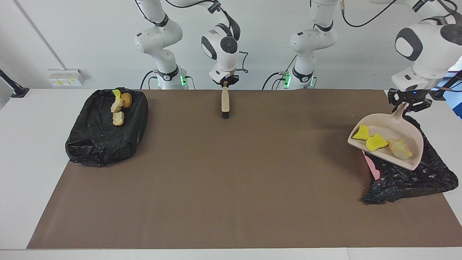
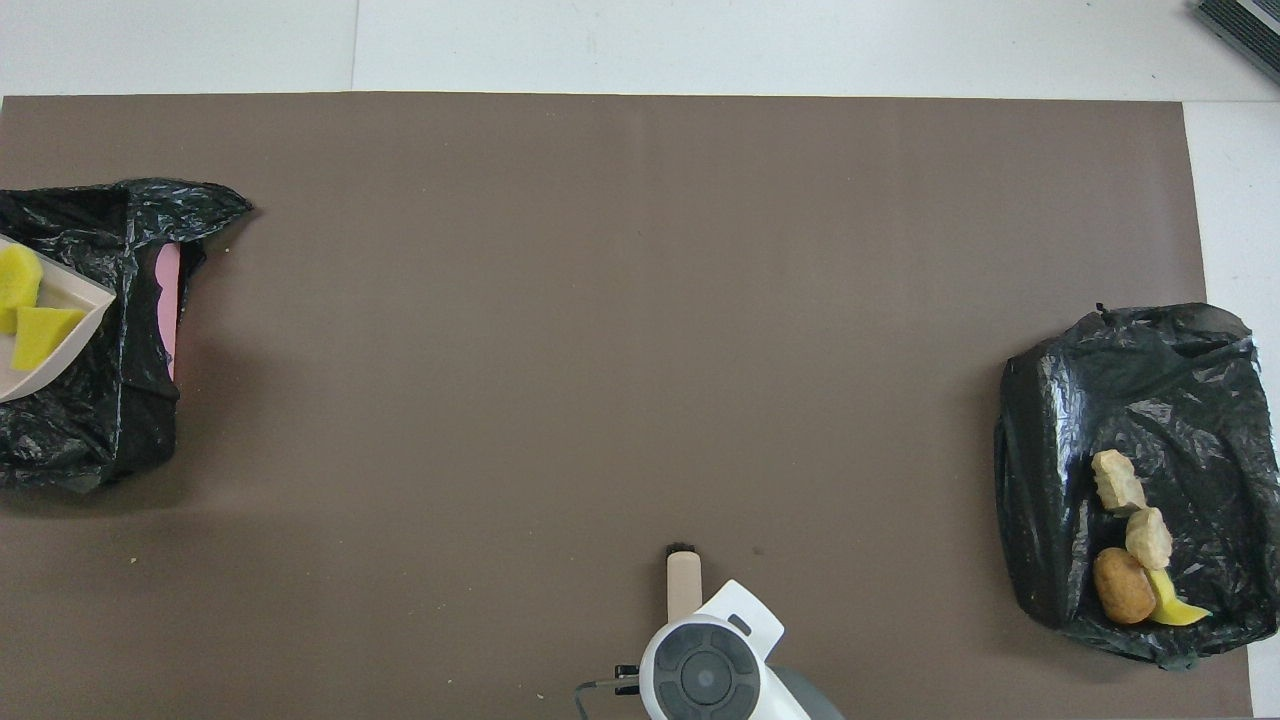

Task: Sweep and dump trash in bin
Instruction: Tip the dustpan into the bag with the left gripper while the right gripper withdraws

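The left claw hangs over the black-bag-lined bin at the left arm's end of the worktop, its fingers pinched on the thin handle of a pale pink plastic dustpan, which it holds up in the air over that bin. In the pan lie three of the small torn chunks of trash: two spongy bright yellow pieces near the open lip and a pale tan bread-like piece deeper in. In the overhead view only one corner of the dustpan shows at the edge, with the yellow pieces on it, above the bin; a strip of the bin's pink wall peeks out where the bag gapes.

The right claw is low over the brown mat, at the edge nearest the robots and about midway along it. A small hand brush with a pale wooden handle and black bristles reaches out from beneath it, away from the robots, bristles at the mat; whether the fingers are tight on the handle or slack I cannot tell. From overhead the brush pokes out from under the arm's wrist.

At the right arm's end of the worktop sits a second black-bag-lined bin. On its bag, at the side nearest the robots, rest four more chunks: two pale tan, one orange-brown, one yellow.
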Controlling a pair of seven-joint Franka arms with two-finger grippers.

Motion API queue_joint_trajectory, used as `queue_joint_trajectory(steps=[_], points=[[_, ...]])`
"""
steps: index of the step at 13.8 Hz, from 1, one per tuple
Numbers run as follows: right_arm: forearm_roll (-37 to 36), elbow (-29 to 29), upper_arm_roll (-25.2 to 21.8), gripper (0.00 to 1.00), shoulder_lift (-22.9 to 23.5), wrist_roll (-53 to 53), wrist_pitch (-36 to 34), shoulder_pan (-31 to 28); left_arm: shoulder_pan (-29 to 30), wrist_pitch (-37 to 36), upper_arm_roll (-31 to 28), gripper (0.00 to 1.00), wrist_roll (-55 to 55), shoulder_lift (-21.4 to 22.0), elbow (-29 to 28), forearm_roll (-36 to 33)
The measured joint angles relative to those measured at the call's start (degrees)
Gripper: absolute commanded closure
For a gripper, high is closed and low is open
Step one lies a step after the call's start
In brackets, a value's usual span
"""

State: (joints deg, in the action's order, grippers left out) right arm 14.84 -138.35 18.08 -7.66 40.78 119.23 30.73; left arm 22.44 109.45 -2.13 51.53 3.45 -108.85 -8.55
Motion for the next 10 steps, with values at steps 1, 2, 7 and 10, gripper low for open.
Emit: queue_joint_trajectory(steps=[1,2,7,10], points=[[-1.05,1.97,-0.15,0.0,0.32,-0.11,-0.98,-2.25,0.57,-0.33,-0.05,1.0,-0.08,-0.58,0.73,0.0],[-1.93,3.63,-0.33,0.0,0.43,-0.28,-2.32,-4.28,0.82,-1.63,-0.12,1.0,-0.23,-1.6,2.06,0.0],[-9.27,13.26,-0.86,0.0,0.43,-0.73,-8.21,-16.43,1.07,-13.92,-0.19,1.0,-3.79,-6.73,10.0,-7.61],[-12.86,16.78,-0.9,0.0,0.54,-1.15,-8.81,-20.87,1.18,-24.07,-0.15,1.0,-18.44,-6.47,10.82,-8.77]])
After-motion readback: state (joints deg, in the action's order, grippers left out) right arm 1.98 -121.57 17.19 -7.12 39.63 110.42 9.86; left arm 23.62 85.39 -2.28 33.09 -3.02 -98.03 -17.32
